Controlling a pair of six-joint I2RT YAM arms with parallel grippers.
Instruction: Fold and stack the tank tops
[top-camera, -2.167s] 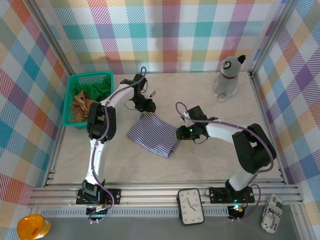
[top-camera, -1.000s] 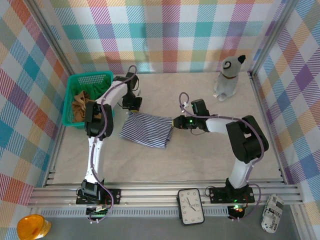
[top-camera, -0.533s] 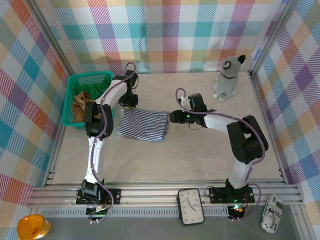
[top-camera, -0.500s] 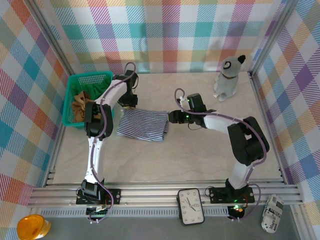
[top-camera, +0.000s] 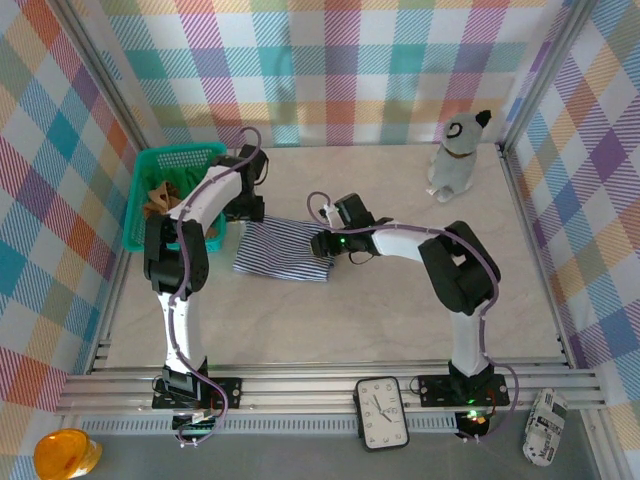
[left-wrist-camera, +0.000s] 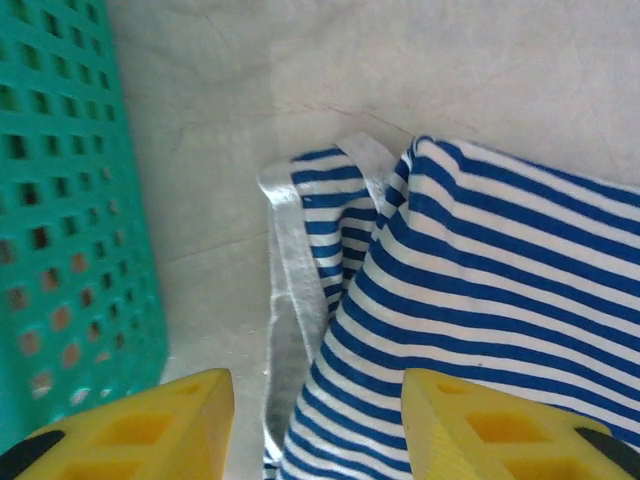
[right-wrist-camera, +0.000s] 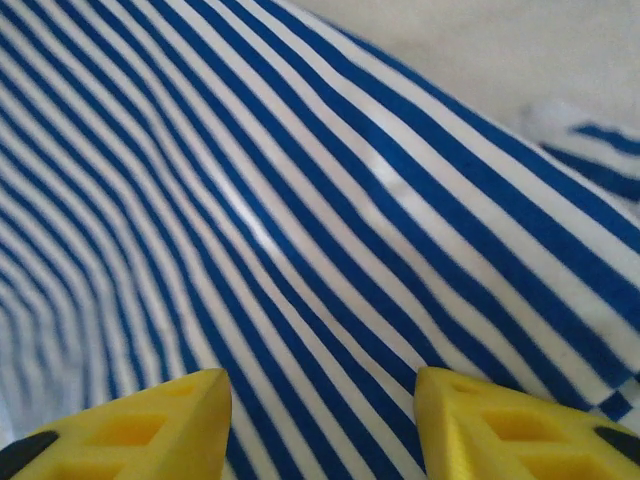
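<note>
Left end effector (left-wrist-camera: 315, 430) parted, empty, over far-left corner of striped tank top (top-camera: 285, 252) on worktop (top-camera: 400, 310) beside basket (left-wrist-camera: 60, 200), right end effector (right-wrist-camera: 320, 430) parted, empty, at its right edge.

Soft matt striped cloth tank top (top-camera: 283, 250), lightly creased, white trim a little shiny, teal plastic basket (left-wrist-camera: 60, 180) with faint sheen, smooth matt pale table (top-camera: 400, 310), matt yellow plastic fingers (left-wrist-camera: 130, 425), brushed metal rails (top-camera: 300, 385)
</note>
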